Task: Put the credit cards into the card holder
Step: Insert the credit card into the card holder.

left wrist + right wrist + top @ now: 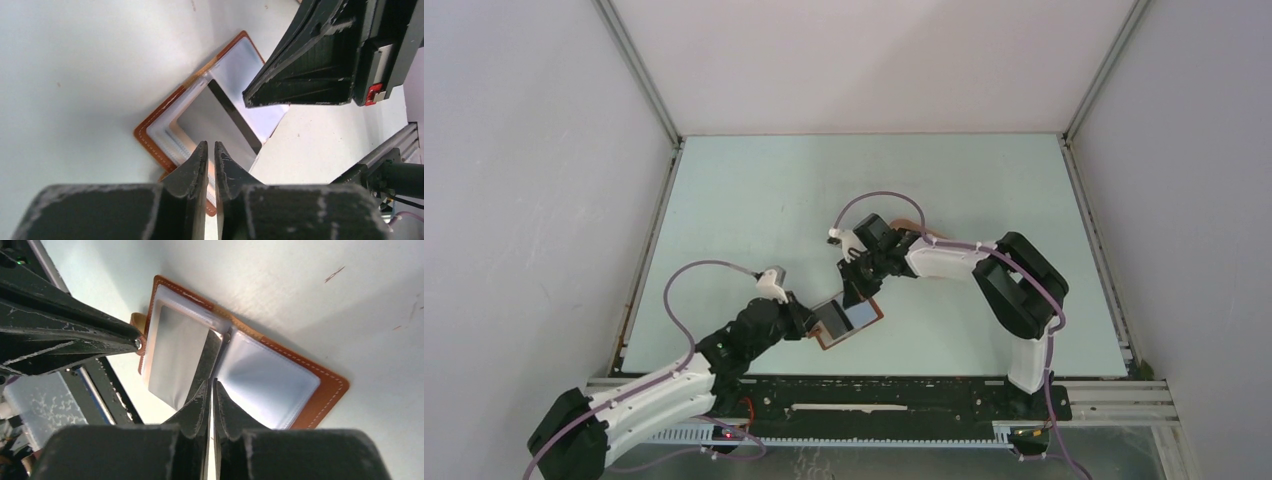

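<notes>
Card holder (852, 322), reddish-brown leather with grey-blue clear pockets, lies open and flat on the pale green table (754, 200), near the front edge and between your two arms. Your right gripper (211, 385) hangs over its spine with fingers pressed together at the edge of a grey card with a black stripe. The card lies nearly flat, its far end at the fold between the two pocket halves. You cannot tell whether that end sits inside a pocket.

Your left gripper (211, 149) is at the holder's outer edge, beside the snap tab (135, 320), fingers drawn to a narrow slit. Whether they pinch anything is not clear. The card's glossy grey face lies on the half nearer the left gripper, just beside the black stripe. The two grippers are near each other but apart.
</notes>
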`<action>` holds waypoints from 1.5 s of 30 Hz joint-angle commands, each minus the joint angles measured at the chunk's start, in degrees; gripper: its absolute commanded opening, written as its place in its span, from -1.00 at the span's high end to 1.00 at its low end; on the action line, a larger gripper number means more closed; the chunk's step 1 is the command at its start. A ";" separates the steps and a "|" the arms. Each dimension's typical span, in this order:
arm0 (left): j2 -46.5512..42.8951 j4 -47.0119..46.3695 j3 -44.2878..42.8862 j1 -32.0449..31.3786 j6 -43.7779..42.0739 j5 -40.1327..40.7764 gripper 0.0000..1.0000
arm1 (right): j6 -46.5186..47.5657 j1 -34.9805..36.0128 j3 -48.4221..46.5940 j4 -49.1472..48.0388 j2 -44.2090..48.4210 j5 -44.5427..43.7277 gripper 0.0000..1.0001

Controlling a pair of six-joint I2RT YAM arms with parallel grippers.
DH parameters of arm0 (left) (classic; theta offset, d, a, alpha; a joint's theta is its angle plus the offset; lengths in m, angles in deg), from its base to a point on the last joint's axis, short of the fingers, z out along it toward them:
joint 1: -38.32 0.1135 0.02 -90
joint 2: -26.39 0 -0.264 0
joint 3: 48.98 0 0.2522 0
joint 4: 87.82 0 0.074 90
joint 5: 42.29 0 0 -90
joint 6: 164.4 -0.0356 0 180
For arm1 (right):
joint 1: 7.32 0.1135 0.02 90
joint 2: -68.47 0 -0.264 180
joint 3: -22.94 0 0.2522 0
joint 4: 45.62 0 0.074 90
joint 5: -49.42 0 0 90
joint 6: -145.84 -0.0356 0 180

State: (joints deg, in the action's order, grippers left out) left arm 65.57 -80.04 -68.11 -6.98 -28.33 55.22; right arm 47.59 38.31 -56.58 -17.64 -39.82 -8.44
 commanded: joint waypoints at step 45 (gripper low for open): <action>-1.57 11.01 -9.48 -0.05 -7.04 3.49 0.71 | 31.26 -6.34 -6.49 17.76 27.06 -4.71 0.85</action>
State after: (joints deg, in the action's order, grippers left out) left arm 69.52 -70.38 -73.82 -6.91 -31.68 59.16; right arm 69.12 34.72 -61.49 -4.68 -21.39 -14.65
